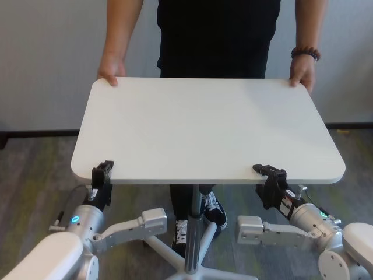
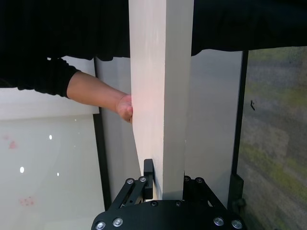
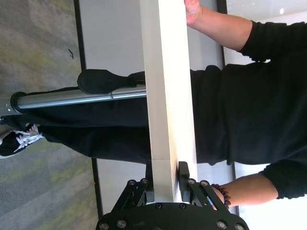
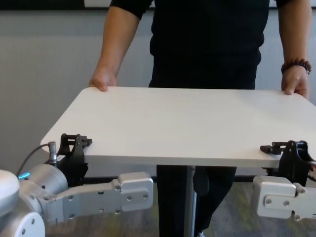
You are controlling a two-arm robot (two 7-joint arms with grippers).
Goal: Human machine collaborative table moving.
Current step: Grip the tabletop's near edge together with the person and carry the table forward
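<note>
Our left tool (image 1: 102,175) and right tool (image 1: 271,182) clamped on surface (image 1: 204,128) near edge; human (image 1: 218,35) grips far corners; carrying not visibly done.

The light is bright, soft and even in all 4 views, coming from above. The white table (image 1: 204,131) top shows no glare, only a slightly brighter patch toward its far half in the head view. Under it the floor (image 1: 35,175) is darker, with a loose shadow around the metal post (image 1: 194,227). In the chest view the table's near edge is shaded grey. The person's black shirt (image 4: 207,39) is very dark, but its folds still show. In the left wrist view the pale wall (image 2: 48,163) carries small bright specks, and the table edge (image 2: 160,96) close to the lens looks soft. In the right wrist view the near edge is likewise soft. Straight lines stay straight.
</note>
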